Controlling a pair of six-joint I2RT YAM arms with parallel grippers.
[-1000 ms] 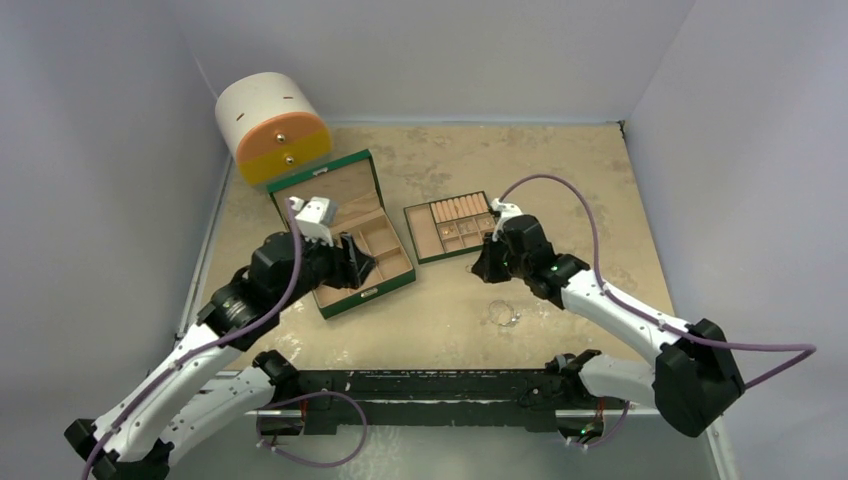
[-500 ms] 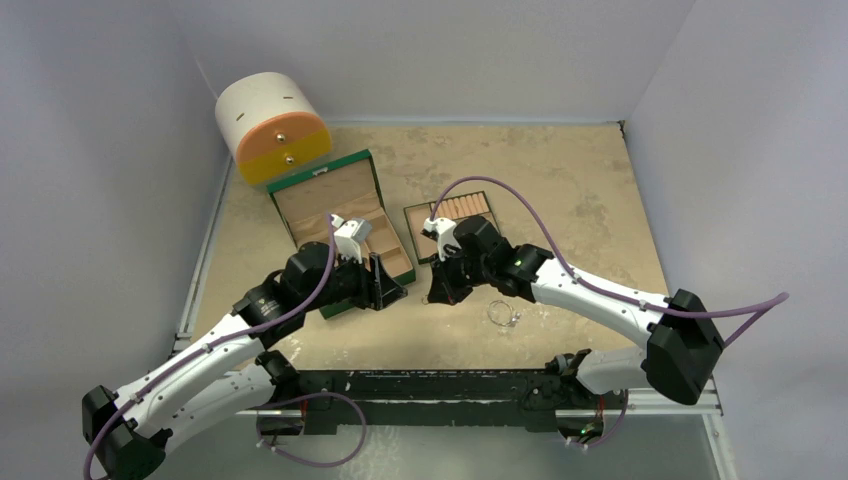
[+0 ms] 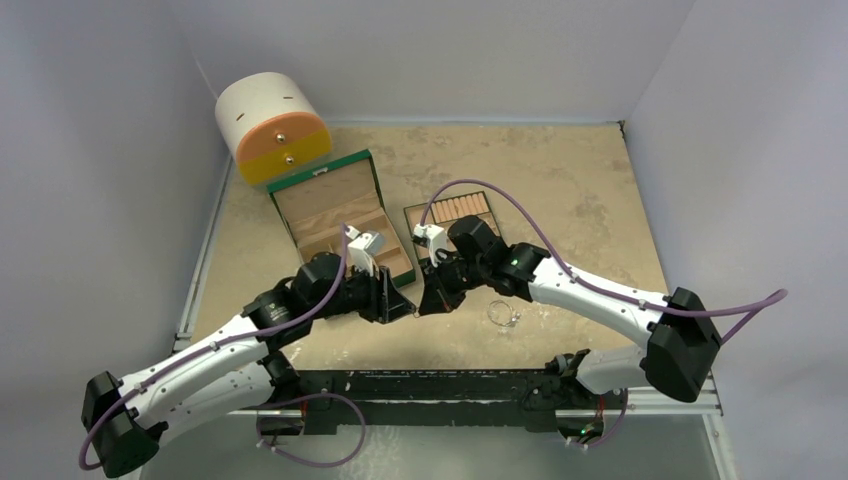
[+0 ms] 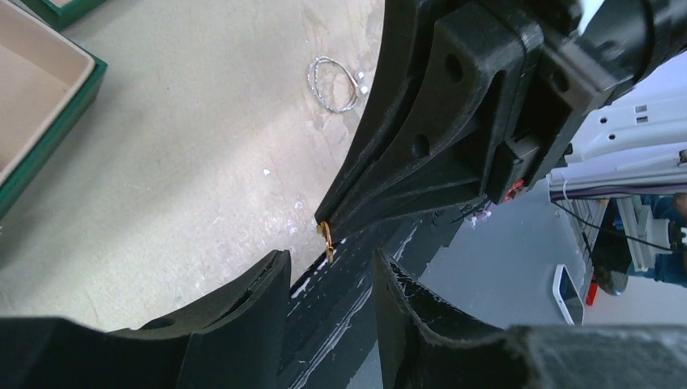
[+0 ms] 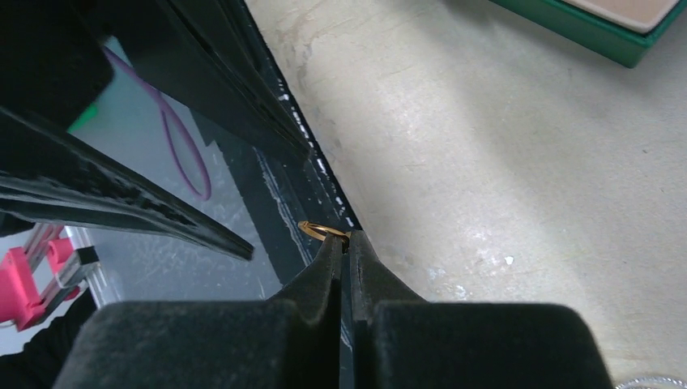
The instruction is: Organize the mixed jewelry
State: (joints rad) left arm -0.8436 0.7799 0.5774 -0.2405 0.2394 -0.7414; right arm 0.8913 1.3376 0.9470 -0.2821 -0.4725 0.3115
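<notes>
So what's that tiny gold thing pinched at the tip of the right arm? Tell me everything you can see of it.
It is a tiny gold ring, a thin band of shiny yellow metal, far smaller than the tool holding it. The right tool pinches one edge at its very tip, fingers shut, so most of the ring sticks out past them. It is held near the front edge of the table. The left tool faces it with fingers apart, close but not touching.

gold ring point(image 5: 322, 231): 1 | wire hoop point(image 3: 503, 314): 1 | round case point(image 3: 272, 128): 1
</notes>
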